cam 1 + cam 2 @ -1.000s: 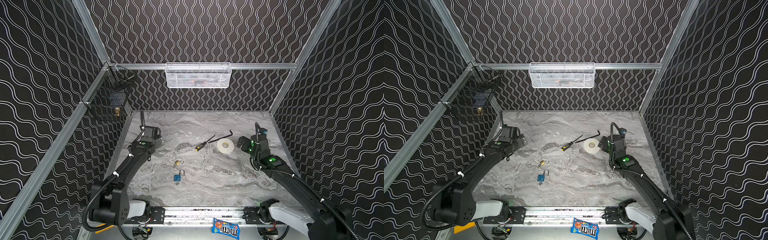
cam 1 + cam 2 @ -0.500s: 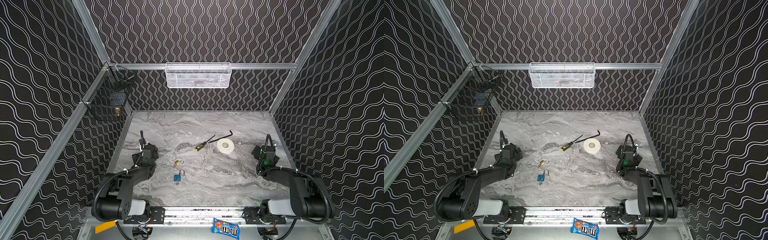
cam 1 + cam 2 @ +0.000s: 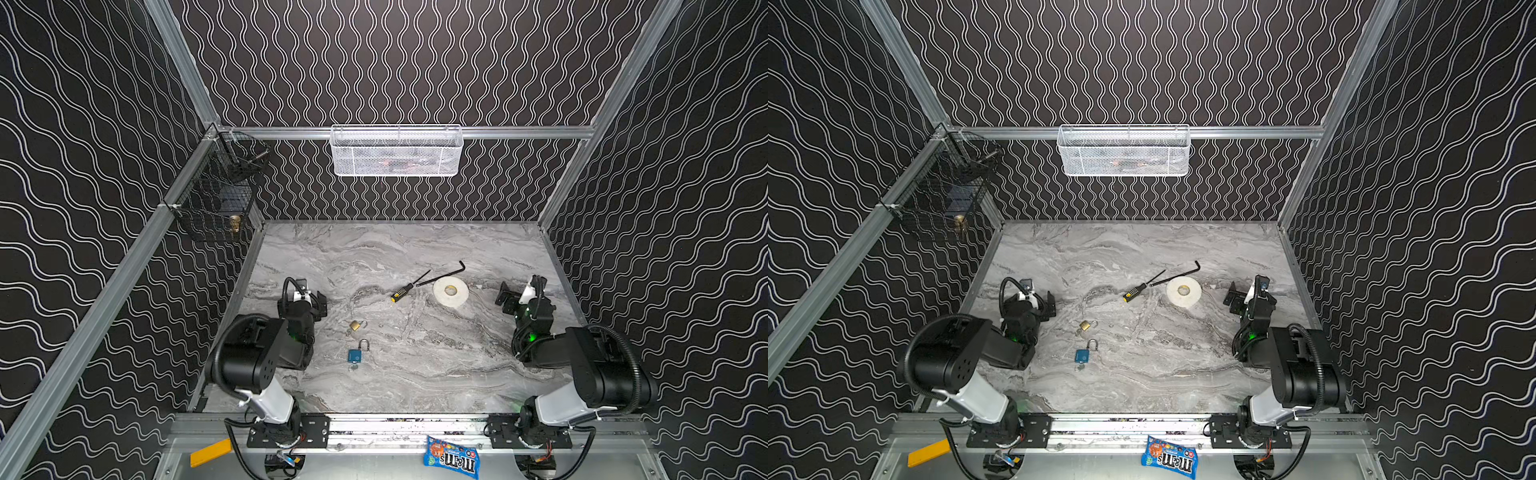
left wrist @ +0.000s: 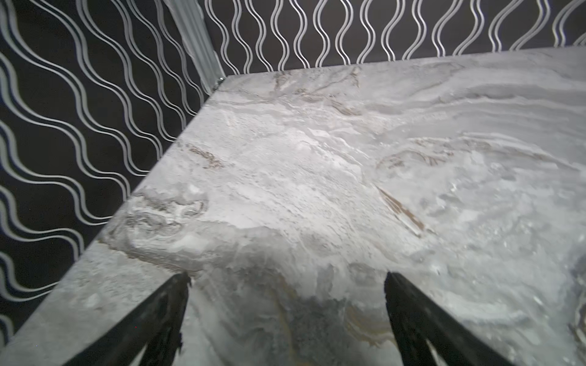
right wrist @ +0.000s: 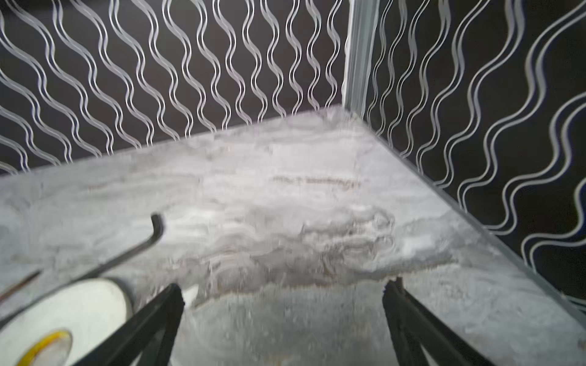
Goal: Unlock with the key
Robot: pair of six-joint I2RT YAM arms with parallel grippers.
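Fingers (image 4: 152,317) of the left gripper (image 4: 287,277) and right gripper (image 5: 283,285) gape fully, empty. The key (image 3: 353,366) sits at the base of the blue lock (image 3: 354,355), nearer the left gripper. Being thin and flat, it probably needs a vertical descent and a pinch on its head.

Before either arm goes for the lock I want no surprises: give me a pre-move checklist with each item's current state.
1. Left gripper jaws open, empty: ok.
2. Right gripper jaws open, empty: ok.
3. Key in sight, small silvery piece at the base of the blue padlock: ok.
4. Key inserted or loose: cannot tell.
5. Shackle of the blue padlock locked or released: cannot tell.
6. Screwdriver, hex key and tape roll lie apart from the blue padlock and brass padlock: ok.
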